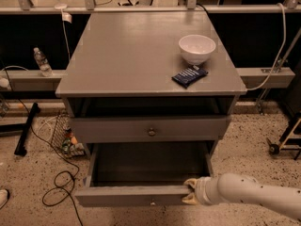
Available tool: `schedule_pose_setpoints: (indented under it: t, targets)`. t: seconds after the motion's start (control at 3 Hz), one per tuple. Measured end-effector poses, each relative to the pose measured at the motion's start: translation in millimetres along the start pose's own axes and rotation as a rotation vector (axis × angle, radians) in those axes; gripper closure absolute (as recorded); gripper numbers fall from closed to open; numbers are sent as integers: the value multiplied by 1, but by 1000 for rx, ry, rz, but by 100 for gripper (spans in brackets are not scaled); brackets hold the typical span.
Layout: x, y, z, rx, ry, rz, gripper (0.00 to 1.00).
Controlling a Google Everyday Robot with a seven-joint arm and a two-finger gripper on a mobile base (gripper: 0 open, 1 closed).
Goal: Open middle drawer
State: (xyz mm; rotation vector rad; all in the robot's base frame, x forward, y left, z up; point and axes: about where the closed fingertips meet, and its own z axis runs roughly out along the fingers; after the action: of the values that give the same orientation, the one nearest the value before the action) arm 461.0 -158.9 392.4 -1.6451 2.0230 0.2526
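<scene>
— So which step is this?

— Late in the job, I'd judge. The middle drawer [127,196] stands pulled well out of the cabinet. Its front sits at 6 o'clock in the view and its dark inside is open to sight. The end effector [189,192] is at the right end of that front, about 5 o'clock, touching its top edge. The white arm [254,194] runs off toward 4 o'clock.

— Is it clamped on the panel?

— Yes, it grips the wood.

— And the next move?

— If this counts as open enough, it calls for releasing and backing away toward 4 o'clock without nudging the front inward. If more travel is wanted, a straight pull toward 6 o'clock. The contact is off-centre, well apart from the small knob [151,202], so a skewed pull could bind the drawer.

— What's hidden?

— The lowest drawer, since the open one overhangs it. The arm is cut off at the right edge, so its base is out of sight. The top drawer [117,130], at 12 o'clock from the open one, has a dark gap above its front, and whether it is fully home is hard to make out. The bowl [197,48] and dark packet [189,76] sit toward 1 o'clock on the tabletop [127,51], well apart from the work.
</scene>
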Motion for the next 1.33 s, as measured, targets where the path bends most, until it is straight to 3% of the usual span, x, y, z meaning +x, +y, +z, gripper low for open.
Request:
schedule_pose_setpoints:
  t: [0.67, 1.0, 1.33]
  targets:
    - [-1, 0, -1, 0, 0, 0, 100]
    - [5, 31, -5, 1, -10, 37, 97]
    - [3, 30, -9, 1, -10, 37, 74]
